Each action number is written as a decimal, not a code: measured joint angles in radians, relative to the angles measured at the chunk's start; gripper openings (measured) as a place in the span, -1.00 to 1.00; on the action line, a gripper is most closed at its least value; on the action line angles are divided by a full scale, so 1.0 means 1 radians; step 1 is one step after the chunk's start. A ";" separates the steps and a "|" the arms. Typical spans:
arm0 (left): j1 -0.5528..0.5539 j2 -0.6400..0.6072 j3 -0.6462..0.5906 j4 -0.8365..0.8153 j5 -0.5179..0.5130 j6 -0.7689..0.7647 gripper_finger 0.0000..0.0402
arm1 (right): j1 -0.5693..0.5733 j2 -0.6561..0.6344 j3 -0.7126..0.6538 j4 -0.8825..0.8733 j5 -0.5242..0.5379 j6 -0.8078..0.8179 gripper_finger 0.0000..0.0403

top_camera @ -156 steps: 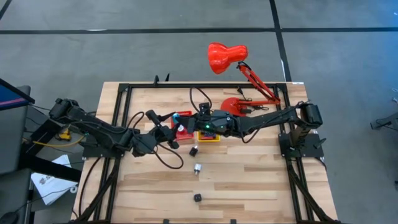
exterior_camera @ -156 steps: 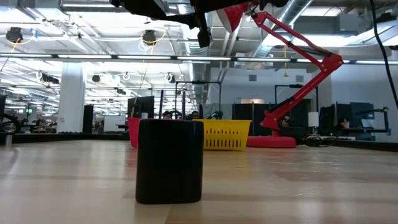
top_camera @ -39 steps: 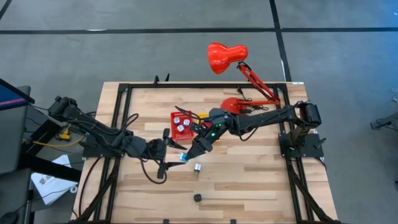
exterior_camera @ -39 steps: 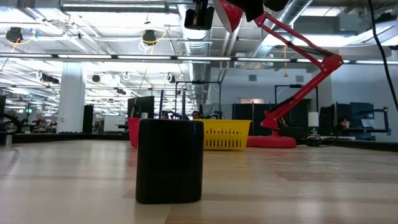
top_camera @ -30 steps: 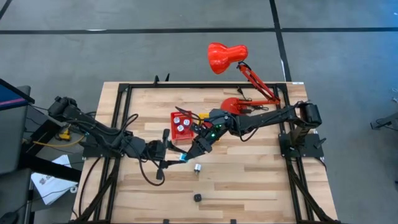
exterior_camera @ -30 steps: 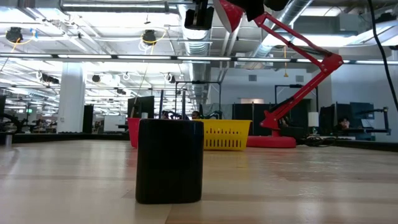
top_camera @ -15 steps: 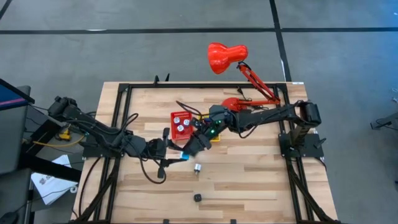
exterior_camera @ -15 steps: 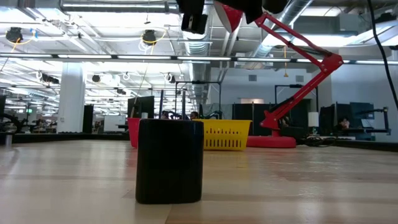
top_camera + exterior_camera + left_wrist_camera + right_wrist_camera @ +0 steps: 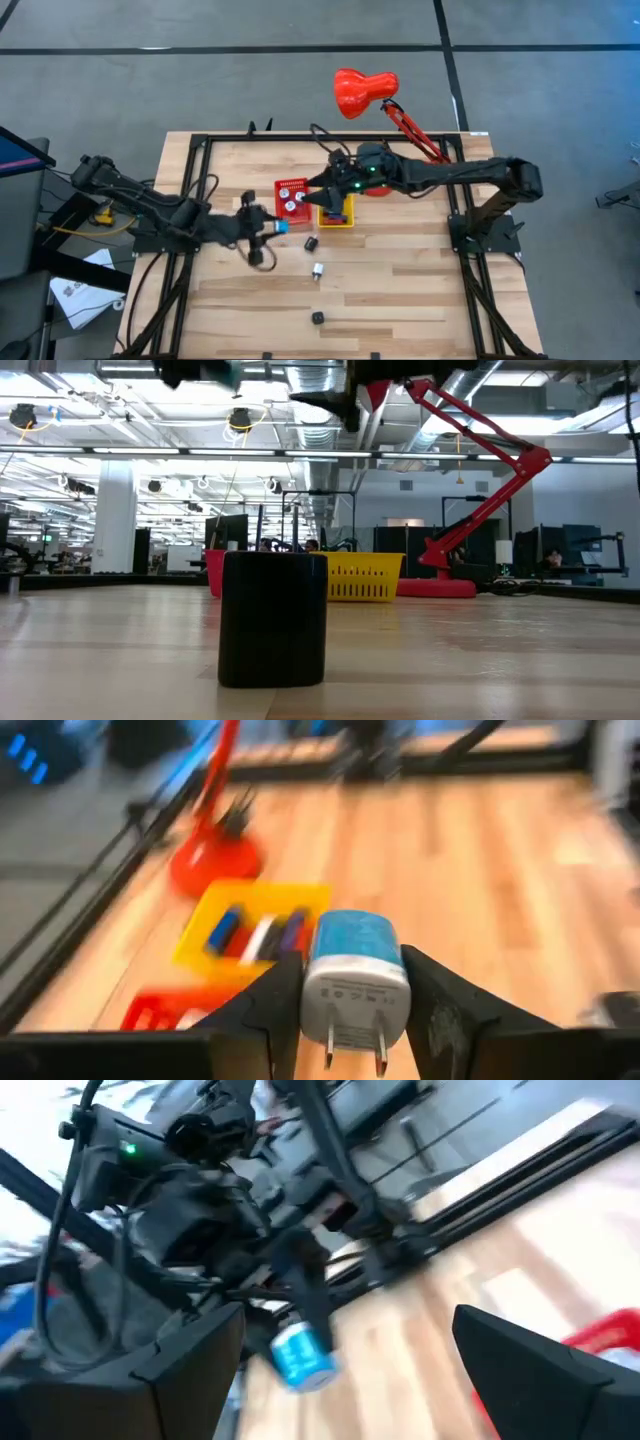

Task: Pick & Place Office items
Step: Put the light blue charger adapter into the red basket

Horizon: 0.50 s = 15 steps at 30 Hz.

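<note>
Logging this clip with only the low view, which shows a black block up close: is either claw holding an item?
Observer: Yes, the left claw is shut on a blue-and-white charger plug.
Operator: And the right one?
Observer: The right claw is open and empty, up over the edge of the red bin.
Operator: Anything in the yellow bin?
Observer: The yellow bin holds blue, white and dark pieces.

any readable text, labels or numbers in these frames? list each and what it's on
None legible.
Charger held in the left gripper: small print on its white plug face, too blurred to read.
Red bin: white round items with marks inside, too small to read.
Paper sheet on the floor beside the table: dark print, too small to read.
</note>
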 joint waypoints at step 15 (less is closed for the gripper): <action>0.427 0.207 0.000 -0.034 0.341 -0.104 -0.32 | 0.134 -0.058 -0.001 -0.256 0.180 -0.022 0.72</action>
